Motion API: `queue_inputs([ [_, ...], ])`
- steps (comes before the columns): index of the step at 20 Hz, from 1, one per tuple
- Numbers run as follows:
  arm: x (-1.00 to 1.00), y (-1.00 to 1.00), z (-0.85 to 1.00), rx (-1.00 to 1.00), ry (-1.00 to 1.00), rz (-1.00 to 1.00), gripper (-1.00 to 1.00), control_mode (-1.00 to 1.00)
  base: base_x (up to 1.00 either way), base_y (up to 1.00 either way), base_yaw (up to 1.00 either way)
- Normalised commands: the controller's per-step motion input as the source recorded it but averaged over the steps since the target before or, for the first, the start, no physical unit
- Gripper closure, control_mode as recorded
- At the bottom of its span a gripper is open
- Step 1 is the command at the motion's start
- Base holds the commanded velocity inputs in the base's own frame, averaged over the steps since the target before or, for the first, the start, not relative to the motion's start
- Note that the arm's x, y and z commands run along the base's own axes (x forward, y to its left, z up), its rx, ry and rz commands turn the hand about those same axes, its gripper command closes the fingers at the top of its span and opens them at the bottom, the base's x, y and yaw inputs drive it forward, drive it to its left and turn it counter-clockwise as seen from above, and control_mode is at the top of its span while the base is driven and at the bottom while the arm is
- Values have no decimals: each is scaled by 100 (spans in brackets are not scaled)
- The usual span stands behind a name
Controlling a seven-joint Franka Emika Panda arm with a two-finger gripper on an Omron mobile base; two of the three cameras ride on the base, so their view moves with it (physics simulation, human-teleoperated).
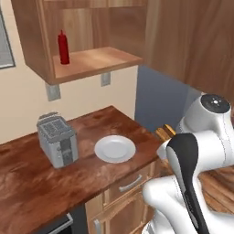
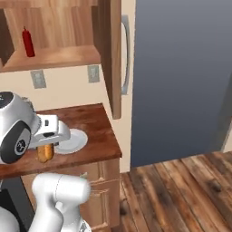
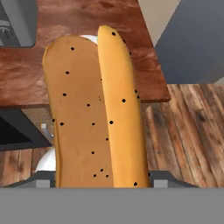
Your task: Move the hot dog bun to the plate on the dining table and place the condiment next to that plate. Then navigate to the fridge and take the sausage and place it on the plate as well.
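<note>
Counts recorded across the three views:
- Bun [image 3: 94, 113]: one, split lengthwise into two halves, dotted with dark specks.
- Red bottle [image 1: 63, 47]: one, on the open cabinet shelf.
- White plate [image 1: 114, 149]: one, on the countertop [image 1: 32, 183].
- Toaster [image 1: 57, 140]: one, with two slots on top.
- Wall outlets: two, below the shelf [image 1: 53, 92] [image 1: 105, 79].
- Drawer handle [image 1: 130, 183]: one was seen on the cabinet front.
- Fridge [image 2: 181, 77]: one.

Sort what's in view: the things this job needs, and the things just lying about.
Job:
hot dog bun, held in the pincer
condiment, on the open cabinet shelf
fridge

Lying about:
toaster
white plate
countertop
</note>
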Motion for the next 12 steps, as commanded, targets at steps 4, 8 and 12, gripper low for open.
queue_inputs([
  [4, 0, 0, 0, 0, 0, 0, 100, 100, -92, 21, -59],
  [8, 0, 0, 0, 0, 0, 0, 100, 100, -90, 14, -69],
  [12, 0, 0, 0, 0, 0, 0, 100, 100, -61, 1, -80],
])
